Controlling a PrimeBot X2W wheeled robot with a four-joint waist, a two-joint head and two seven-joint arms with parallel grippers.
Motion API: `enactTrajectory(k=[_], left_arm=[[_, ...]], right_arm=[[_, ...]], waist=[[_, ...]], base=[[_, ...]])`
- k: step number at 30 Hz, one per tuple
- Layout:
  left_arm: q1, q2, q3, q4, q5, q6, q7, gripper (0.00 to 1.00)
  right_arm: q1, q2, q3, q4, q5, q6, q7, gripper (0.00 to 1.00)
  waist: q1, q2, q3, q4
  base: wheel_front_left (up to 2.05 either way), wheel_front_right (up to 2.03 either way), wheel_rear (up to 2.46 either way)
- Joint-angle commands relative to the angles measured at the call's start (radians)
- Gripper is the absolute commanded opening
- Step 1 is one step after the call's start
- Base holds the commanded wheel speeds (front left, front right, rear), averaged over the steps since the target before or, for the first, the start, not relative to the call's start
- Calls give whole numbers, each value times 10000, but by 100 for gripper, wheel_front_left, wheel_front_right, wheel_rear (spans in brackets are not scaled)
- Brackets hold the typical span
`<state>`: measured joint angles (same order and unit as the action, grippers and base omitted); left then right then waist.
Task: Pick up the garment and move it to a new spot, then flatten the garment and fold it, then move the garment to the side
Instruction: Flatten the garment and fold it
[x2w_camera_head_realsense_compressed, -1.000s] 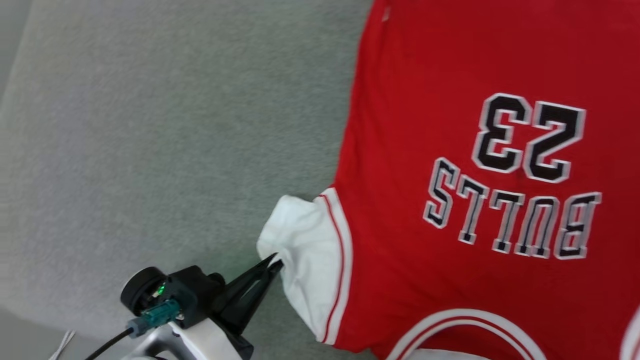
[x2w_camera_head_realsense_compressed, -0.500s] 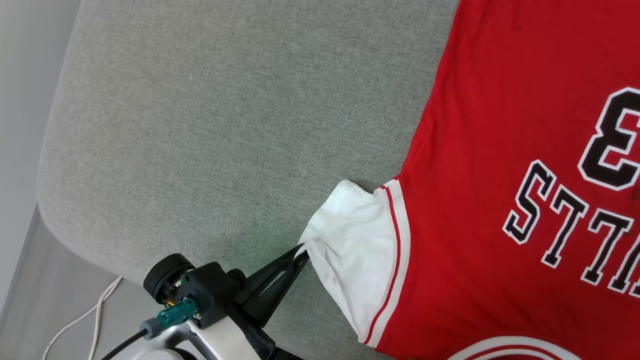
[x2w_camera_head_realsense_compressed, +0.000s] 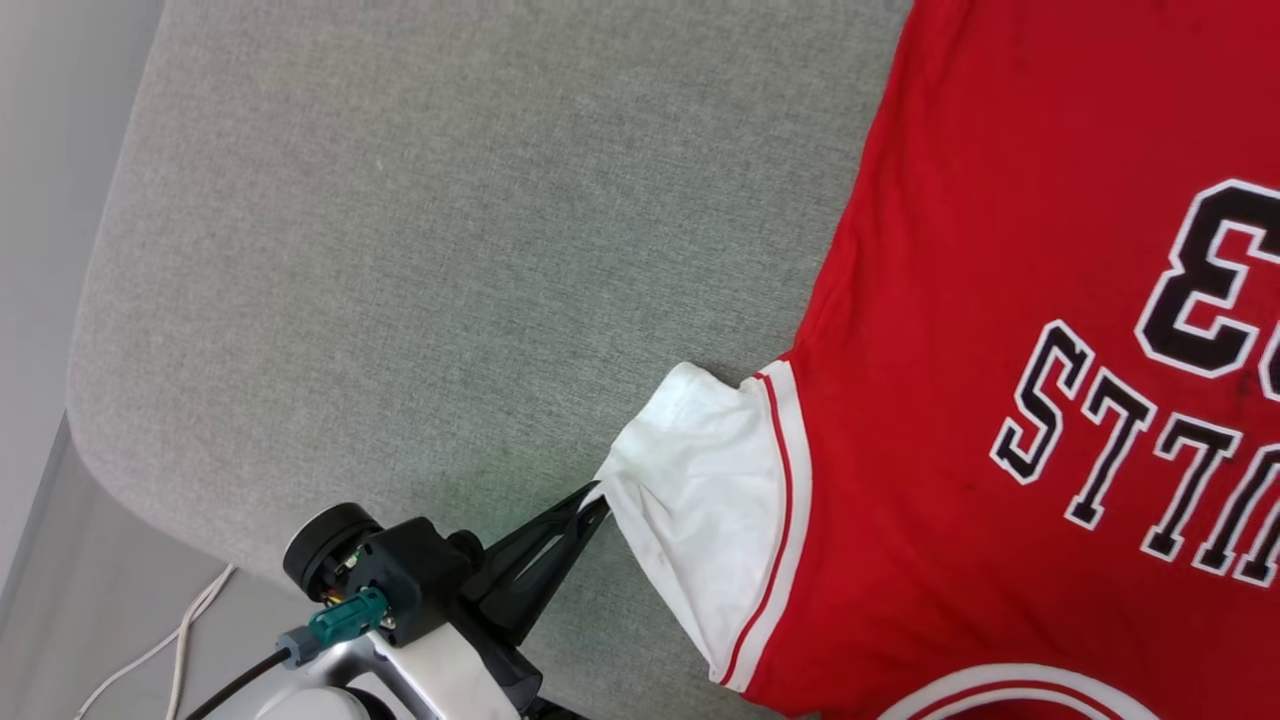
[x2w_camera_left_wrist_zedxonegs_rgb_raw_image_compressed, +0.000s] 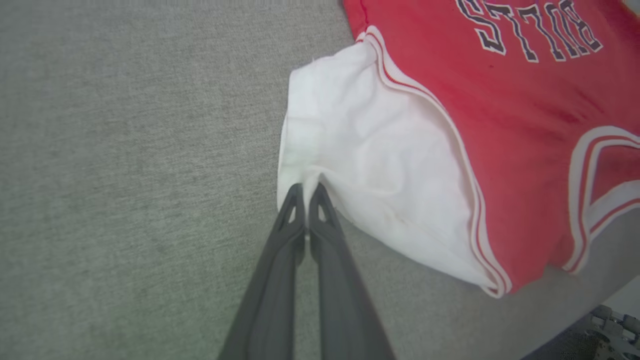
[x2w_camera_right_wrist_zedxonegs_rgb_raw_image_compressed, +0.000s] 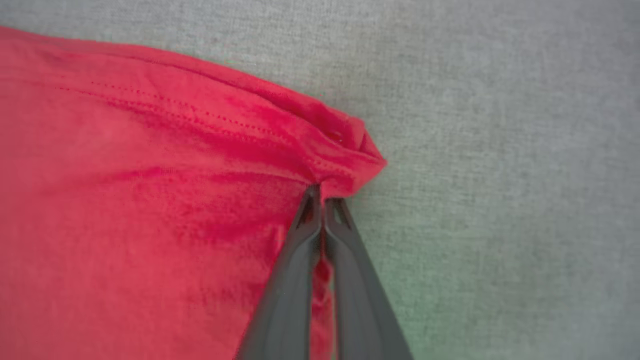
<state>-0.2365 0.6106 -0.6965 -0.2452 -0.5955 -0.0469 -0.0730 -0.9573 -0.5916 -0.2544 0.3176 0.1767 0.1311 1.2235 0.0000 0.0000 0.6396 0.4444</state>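
Shirt: red jersey shirt (x2w_camera_head_realsense_compressed: 950, 300) with white sleeves, lying on grey fabric cushion (x2w_camera_head_realsense_compressed: 400, 250), near its front edge.
Left gripper (x2w_camera_head_realsense_compressed: 597, 498): clamped on white sleeve (x2w_camera_left_wrist_zedxonegs_rgb_raw_image_compressed: 360, 125).
Right gripper (x2w_camera_right_wrist_zedxonegs_rgb_raw_image_compressed: 324, 192): clamped on red corner (x2w_camera_right_wrist_zedxonegs_rgb_raw_image_compressed: 350, 150).

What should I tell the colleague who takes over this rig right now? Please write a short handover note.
Garment: spread print-up on the gray cushion; no fold yet.
Left gripper: shut on the edge of its white sleeve.
Right gripper: shut on a bunched red corner.
Done: apparently placed and mostly laid out.
Left: finish flattening, fold, move aside.
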Motion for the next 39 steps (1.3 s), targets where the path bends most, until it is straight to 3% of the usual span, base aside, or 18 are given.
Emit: enactTrajectory(k=[1, 11, 19, 28, 31, 39], left_arm=[[-147, -18, 69, 54, -60, 25, -62, 0], [275, 224, 241, 335, -157, 385, -45, 0], [1060, 406, 702, 332, -587, 1115, -179, 0], [1731, 602, 927, 546, -923, 1533, -287, 0], [2116, 537, 1217, 614, -1176, 1902, -486, 0], [2473, 244, 1352, 789, -1404, 2257, -793, 0]], right_arm=[[731, 94, 23, 345, -12, -7, 264, 0], [2385, 318, 808, 123, 979, -6, 21, 0], [4829, 150, 1960, -891, 2439, -6, -773, 0], [7629, 407, 1774, -1802, 3147, -6, -1618, 0], [9211, 393, 1587, -2443, 3194, -6, -1892, 0], [10886, 1136, 1328, -2825, 3428, -6, -2587, 0]], waist=[[0, 0, -264, -233], [0, 0, -1825, -1384], [0, 0, -3243, -2641], [0, 0, -4229, -3572], [0, 0, -4598, -3919], [0, 0, -4922, -4207]], base=[[0, 0, 0], [0, 0, 0], [0, 0, 0], [0, 0, 0], [0, 0, 0], [0, 0, 0]])
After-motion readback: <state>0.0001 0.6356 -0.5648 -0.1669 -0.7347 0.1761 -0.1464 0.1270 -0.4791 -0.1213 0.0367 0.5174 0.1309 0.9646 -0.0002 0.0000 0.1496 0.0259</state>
